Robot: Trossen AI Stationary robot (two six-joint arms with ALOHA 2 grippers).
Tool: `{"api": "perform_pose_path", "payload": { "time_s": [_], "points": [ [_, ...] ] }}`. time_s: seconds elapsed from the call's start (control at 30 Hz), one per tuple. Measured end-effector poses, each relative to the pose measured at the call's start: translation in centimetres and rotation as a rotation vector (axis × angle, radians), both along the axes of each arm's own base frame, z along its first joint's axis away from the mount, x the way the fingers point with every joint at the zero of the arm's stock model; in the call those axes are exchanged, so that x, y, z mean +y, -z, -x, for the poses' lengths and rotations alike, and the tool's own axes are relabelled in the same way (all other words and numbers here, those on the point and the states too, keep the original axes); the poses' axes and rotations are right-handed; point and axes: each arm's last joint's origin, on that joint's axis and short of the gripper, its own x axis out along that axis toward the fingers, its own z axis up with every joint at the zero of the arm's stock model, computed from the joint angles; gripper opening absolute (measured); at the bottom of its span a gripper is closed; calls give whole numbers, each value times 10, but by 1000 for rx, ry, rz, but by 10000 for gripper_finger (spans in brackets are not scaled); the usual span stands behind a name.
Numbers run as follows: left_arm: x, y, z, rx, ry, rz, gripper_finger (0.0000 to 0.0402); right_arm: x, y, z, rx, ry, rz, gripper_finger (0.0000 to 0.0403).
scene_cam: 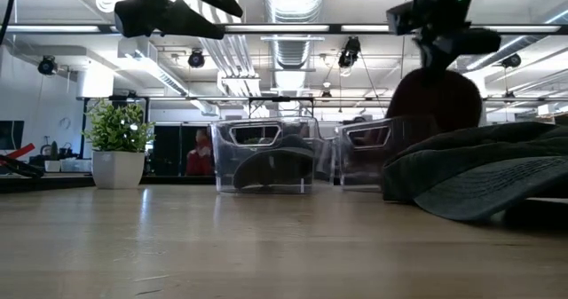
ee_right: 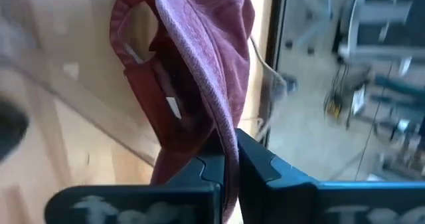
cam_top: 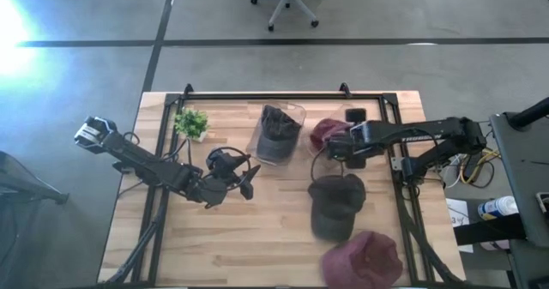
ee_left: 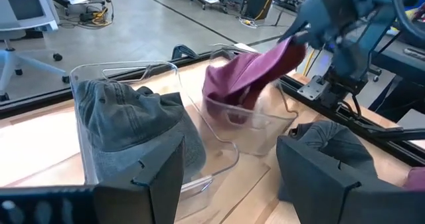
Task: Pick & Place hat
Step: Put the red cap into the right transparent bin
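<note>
- Here my right gripper (ee_right: pixel 229 159) is pinched tight on the brim of the maroon fabric cap (ee_right: pixel 199 58), which hangs over the clear plastic bin (ee_left: pixel 255 121).
- My left gripper (cam_top: pixel 242 179) waits spread apart, beside the other clear bin (cam_top: pixel 279 135) holding a grey cap (ee_left: pixel 129 121).

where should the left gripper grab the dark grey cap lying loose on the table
Judging by its pose, take the dark grey cap by the brim, coming from above. It lies flat on the table, crown towards the bins and brim towards the near edge, so the stiff brim edge gives the fingers a thin lip to pinch. The left gripper is open and free; the right gripper holds the maroon cap.
</note>
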Motion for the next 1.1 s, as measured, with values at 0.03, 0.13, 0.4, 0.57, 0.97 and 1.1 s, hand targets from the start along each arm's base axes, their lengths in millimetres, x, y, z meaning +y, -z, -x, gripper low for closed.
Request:
{"api": "perform_pose_path", "payload": {
  "time_s": [0.03,0.13,0.4,0.57,0.97,1.1],
  "points": [
    [0,0,0,3,1,-4,231,0,-6,3,12,23,1,12],
    [0,0,0,14,6,-19,231,0,-22,10,39,86,9,11],
    [0,0,0,47,24,-57,231,-3,-60,0,-159,148,91,10],
    [1,4,2,120,35,-107,231,-19,-66,-11,-214,292,-116,10],
    [4,16,9,276,60,-151,231,-83,19,-54,41,641,-170,11],
    [4,18,10,298,88,-141,231,-96,52,-66,143,687,-141,12]
  ]
}}
